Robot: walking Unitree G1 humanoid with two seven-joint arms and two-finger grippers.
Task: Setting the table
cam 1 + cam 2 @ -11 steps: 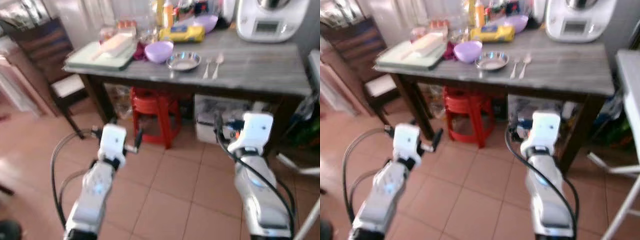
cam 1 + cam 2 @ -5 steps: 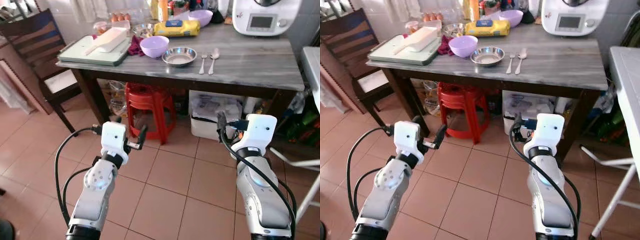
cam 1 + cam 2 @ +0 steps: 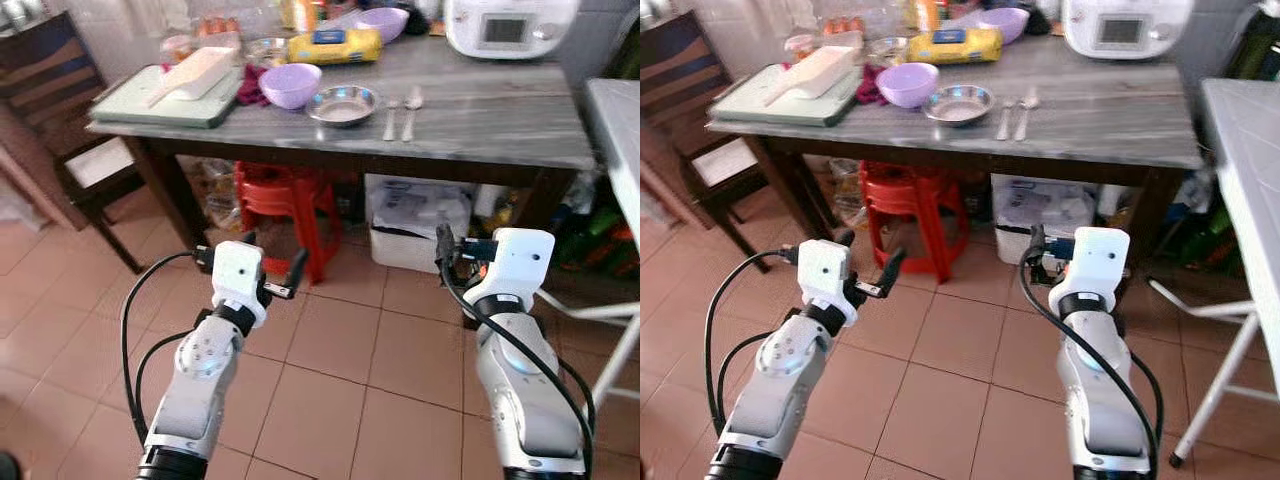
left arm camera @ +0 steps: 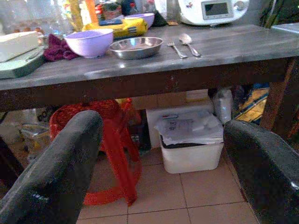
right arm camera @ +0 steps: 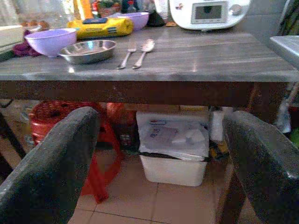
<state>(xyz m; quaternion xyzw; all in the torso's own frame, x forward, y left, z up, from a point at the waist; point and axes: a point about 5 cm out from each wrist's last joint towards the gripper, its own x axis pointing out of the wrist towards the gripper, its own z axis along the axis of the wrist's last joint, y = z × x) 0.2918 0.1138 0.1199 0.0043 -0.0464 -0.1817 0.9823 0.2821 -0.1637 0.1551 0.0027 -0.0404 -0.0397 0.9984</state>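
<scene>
A grey wooden table (image 3: 500,135) stands ahead of me. On it sit a purple bowl (image 3: 291,85), a shallow steel dish (image 3: 342,104), and a fork (image 3: 390,118) beside a spoon (image 3: 411,105). My left gripper (image 3: 272,256) is held out at about table height over the tiled floor, well short of the table, open and empty. My right gripper (image 5: 159,158) is raised at the same height to the right, also open with nothing between its fingers (image 5: 46,163). Both wrist views look at the table's front edge from slightly above its top.
A green tray (image 3: 150,105) with a white board, a yellow pack (image 3: 333,45), a second purple bowl (image 3: 381,20) and a white appliance (image 3: 510,25) crowd the table's back. Below are a red stool (image 3: 280,200) and a white bin (image 3: 415,220). A dark chair (image 3: 60,110) stands left, a white table (image 3: 620,130) right.
The whole picture has shifted and sharpened, so the camera moved; the table now sits slightly further left. Both arms keep their pose and both grippers stay open.
</scene>
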